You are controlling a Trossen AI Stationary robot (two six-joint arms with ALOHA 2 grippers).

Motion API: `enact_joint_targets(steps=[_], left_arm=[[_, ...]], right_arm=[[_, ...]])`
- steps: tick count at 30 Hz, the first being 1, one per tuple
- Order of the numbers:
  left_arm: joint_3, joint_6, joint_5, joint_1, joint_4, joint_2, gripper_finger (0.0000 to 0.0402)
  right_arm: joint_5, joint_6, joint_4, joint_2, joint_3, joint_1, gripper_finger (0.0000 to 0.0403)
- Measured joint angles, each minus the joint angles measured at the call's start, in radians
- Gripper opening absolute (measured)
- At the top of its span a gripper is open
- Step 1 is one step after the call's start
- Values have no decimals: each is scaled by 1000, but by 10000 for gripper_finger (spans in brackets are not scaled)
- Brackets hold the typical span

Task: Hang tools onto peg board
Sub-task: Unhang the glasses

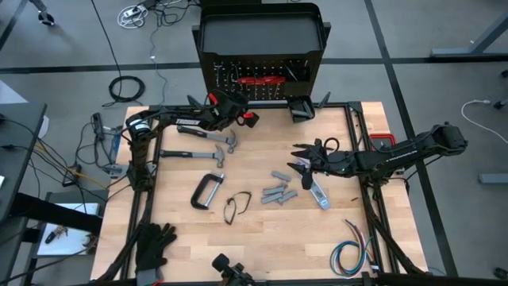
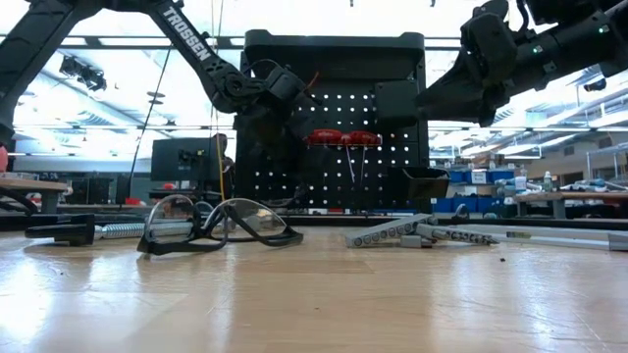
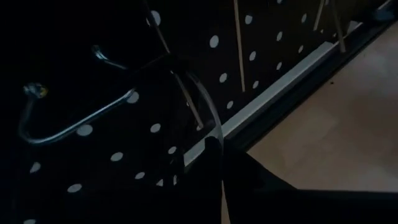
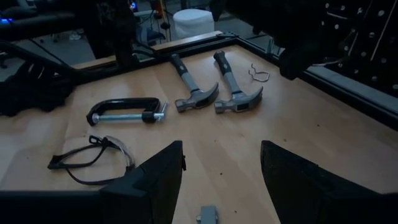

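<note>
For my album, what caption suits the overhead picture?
Two hammers and a C-clamp wait while the left end effector works at the peg board.

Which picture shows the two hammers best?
The right wrist view: both hammers lie side by side, uncovered, heads and handles plain. The high view shows them small, near the left arm. The low view shows only one handle lying flat. The left wrist view shows only the peg board.

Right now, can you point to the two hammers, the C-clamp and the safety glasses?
hammers point(image 4: 198, 98), right wrist view, on the steel head of the nearer one.
C-clamp point(image 1: 207, 191), high view, on its curved frame.
safety glasses point(image 2: 218, 225), low view, on the bridge between the lenses.
</note>
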Motion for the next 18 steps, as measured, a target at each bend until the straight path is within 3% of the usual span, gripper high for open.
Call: enact_joint_targets(steps=[12,18], left_arm=[[0,-19,-14,-21,-85,-88,0],[0,-79,80,-1,-105,-92,0]], right_arm=[[0,14,6,0,0,1,220],[0,14,29,0,0,10,220]])
